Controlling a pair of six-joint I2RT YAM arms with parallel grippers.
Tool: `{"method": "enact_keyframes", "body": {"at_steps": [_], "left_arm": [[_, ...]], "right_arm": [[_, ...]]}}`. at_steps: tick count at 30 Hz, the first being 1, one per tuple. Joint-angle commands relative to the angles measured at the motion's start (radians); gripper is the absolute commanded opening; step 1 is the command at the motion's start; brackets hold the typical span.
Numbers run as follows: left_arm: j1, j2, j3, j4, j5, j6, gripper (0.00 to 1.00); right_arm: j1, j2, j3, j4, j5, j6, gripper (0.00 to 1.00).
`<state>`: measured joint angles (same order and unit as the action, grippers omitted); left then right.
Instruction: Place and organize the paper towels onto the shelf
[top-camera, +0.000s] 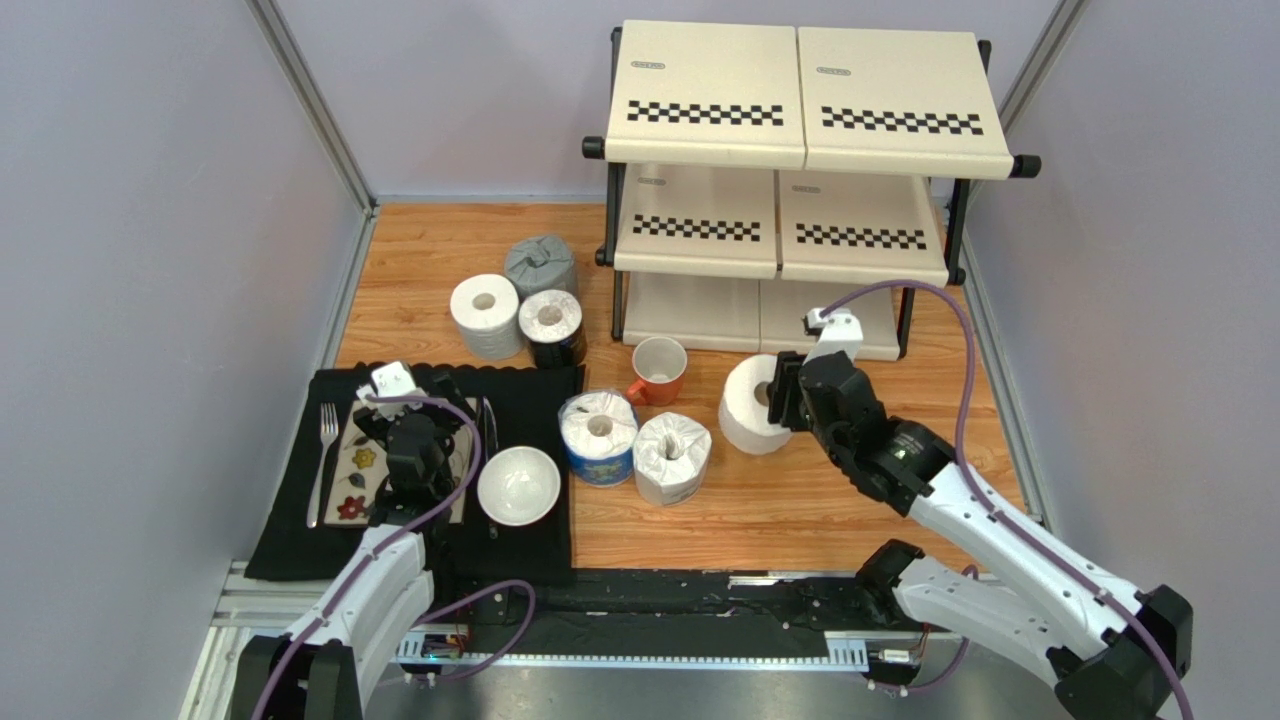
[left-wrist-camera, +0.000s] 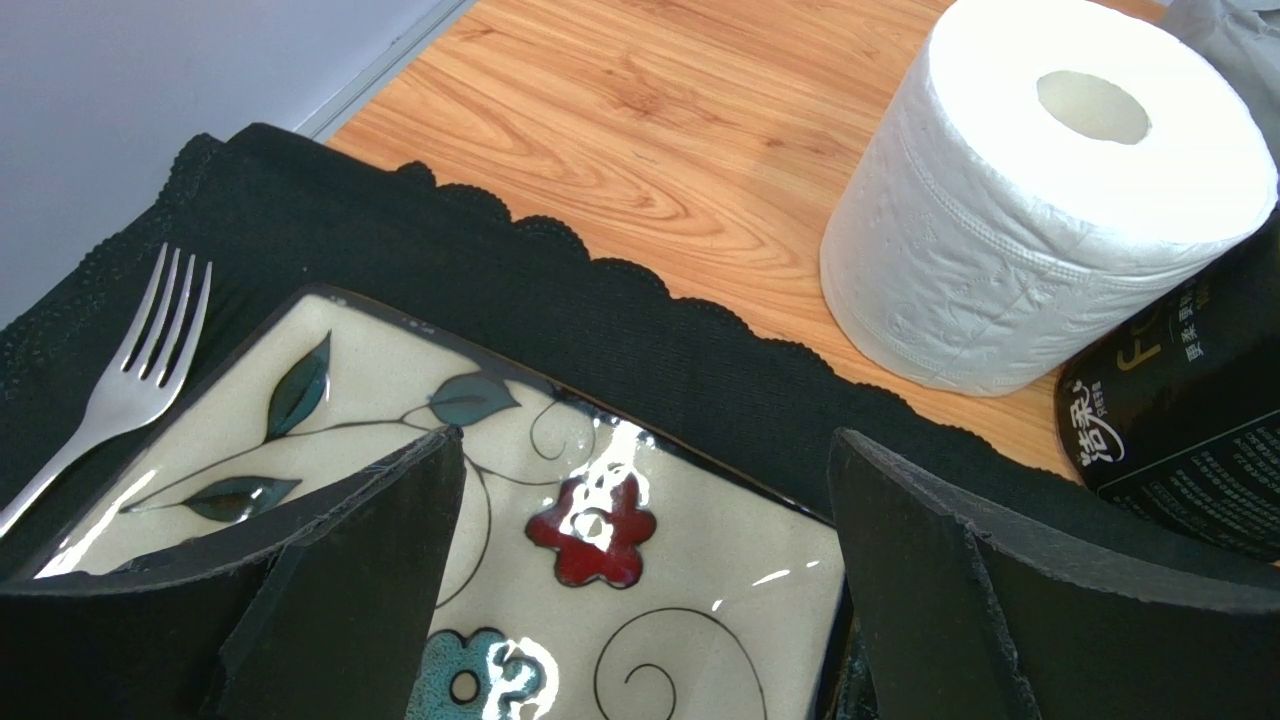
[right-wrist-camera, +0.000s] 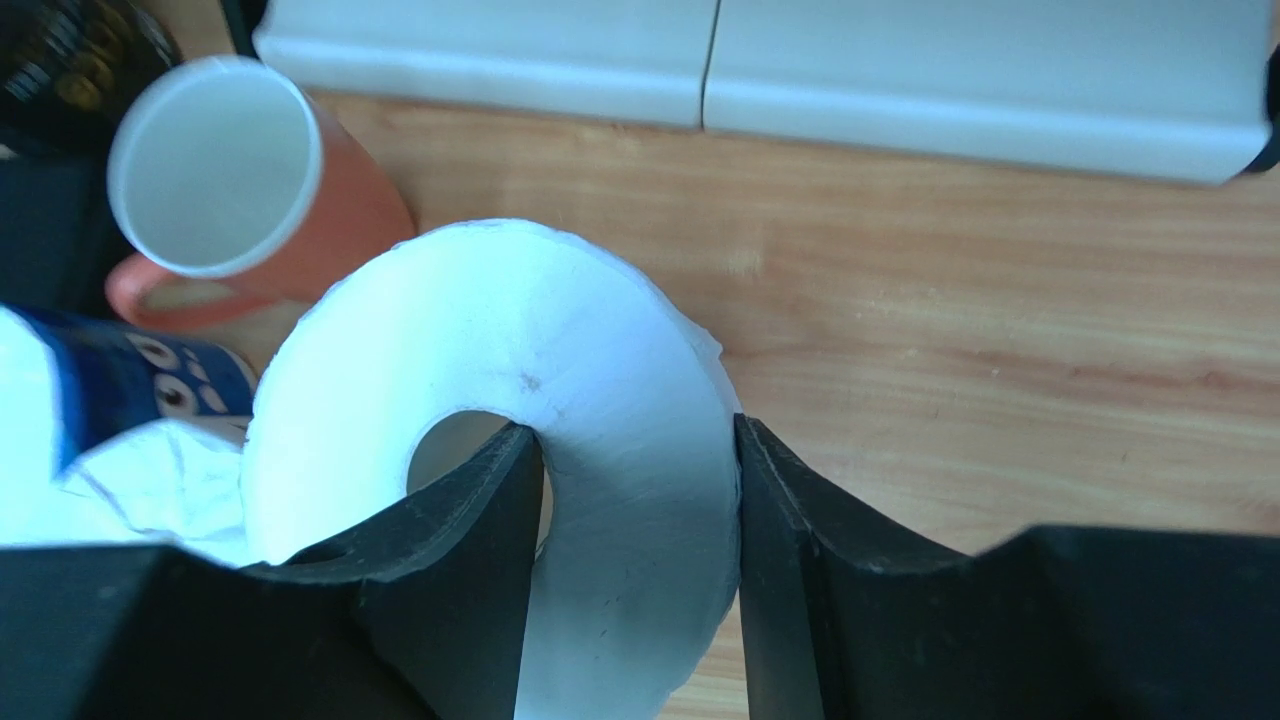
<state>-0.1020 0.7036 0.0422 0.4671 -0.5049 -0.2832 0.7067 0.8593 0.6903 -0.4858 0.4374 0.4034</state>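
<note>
1. Shelf (top-camera: 804, 180) stands at the back of the counter (top-camera: 781, 510). A white roll (top-camera: 741, 416) is held above the counter just in front of it, near an orange mug (top-camera: 658, 365). The right claw (top-camera: 781, 393) is at this roll.
2. The left claw (left-wrist-camera: 646, 465) is spread wide over a flowered plate (left-wrist-camera: 676, 585). A fork (left-wrist-camera: 128, 360) lies beside the plate. A second white roll (left-wrist-camera: 1037, 195) stands on the counter.
3. The right claw pinches the white roll's wall, one finger in its hole, one outside.
</note>
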Motion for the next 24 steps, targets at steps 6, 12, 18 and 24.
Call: {"method": "enact_keyframes", "body": {"at_steps": [6, 12, 18, 24], "left_arm": [[0.005, -0.01, -0.209, 0.004, -0.017, -0.016, 0.98], [0.005, -0.018, -0.208, -0.001, -0.024, -0.02, 0.97], [0.005, -0.016, -0.206, -0.004, -0.026, -0.02, 0.96], [0.005, -0.038, -0.211, -0.019, -0.032, -0.027, 0.95]], "right_arm": [[0.007, -0.048, 0.374, -0.025, 0.109, -0.089, 0.21], [0.007, 0.046, 0.658, -0.02, 0.089, -0.133, 0.21], [0.007, 0.17, 0.891, 0.049, 0.109, -0.182, 0.21], [0.007, 0.337, 1.177, 0.064, 0.115, -0.254, 0.21]]}}
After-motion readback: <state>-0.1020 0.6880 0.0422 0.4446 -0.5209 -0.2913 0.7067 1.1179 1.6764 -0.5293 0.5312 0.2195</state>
